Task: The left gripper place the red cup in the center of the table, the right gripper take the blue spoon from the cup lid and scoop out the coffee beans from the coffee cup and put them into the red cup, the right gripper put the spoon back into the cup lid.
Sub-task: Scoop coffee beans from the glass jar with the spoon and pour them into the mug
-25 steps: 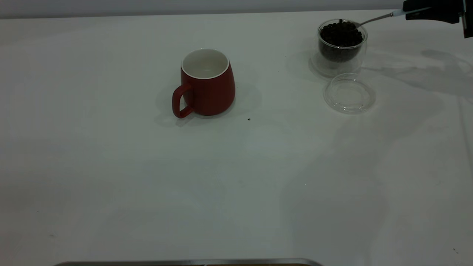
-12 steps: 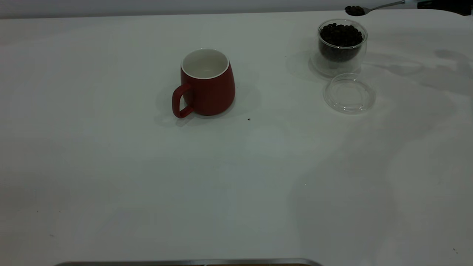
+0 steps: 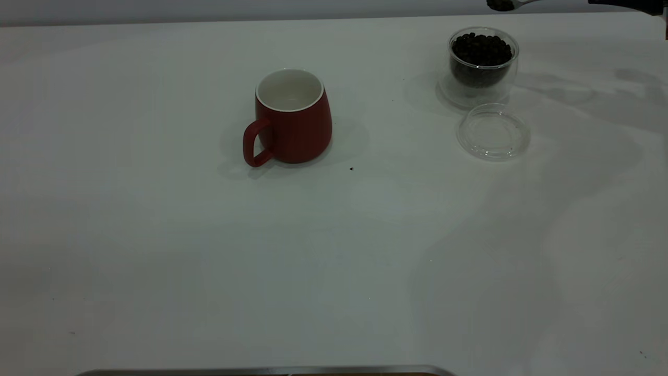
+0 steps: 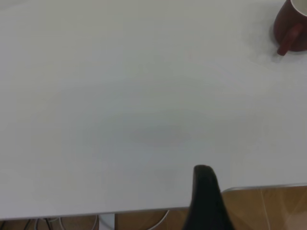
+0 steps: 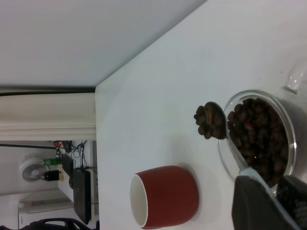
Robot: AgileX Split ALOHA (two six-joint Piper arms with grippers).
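The red cup [image 3: 292, 117] stands upright near the middle of the white table [image 3: 156, 235], handle toward the front left; it also shows in the wrist views [image 4: 292, 28] [image 5: 165, 195]. The clear coffee cup [image 3: 482, 65] at the far right holds coffee beans [image 3: 481, 49]. The empty cup lid [image 3: 493, 131] lies just in front of it. My right gripper [image 5: 273, 196] is shut on the blue spoon [image 5: 252, 175]. The spoon's bowl, heaped with beans [image 5: 210, 120], hangs above the coffee cup's rim [image 5: 259, 139]. My left gripper [image 4: 206, 196] is parked over the table's edge, far from the cup.
A small dark speck [image 3: 351, 168] lies on the table right of the red cup. A metal edge [image 3: 261, 371] runs along the front. Beyond the table's edge the left wrist view shows wooden floor [image 4: 268, 206].
The spoon has lifted out of the coffee cup with a load of beans and risen to the top edge of the exterior view. The cups and lid have not moved.
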